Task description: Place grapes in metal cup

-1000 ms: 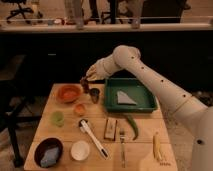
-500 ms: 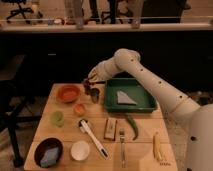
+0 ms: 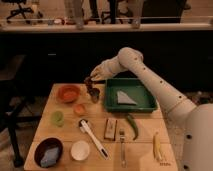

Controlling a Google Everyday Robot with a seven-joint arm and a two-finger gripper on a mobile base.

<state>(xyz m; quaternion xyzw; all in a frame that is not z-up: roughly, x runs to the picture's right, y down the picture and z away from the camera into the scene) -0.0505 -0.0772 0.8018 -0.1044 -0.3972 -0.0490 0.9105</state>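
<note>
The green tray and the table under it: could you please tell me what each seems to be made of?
The green tray looks like moulded plastic: uniform colour, smooth walls, rounded rim. The table looks like pale, matt wood. The claw is shut above the metal cup, left of the tray.

No text, label or number is legible.

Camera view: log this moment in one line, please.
gripper: shut on grapes | position: just above metal cup | grapes: not yet released | green tray: right of cup
</note>
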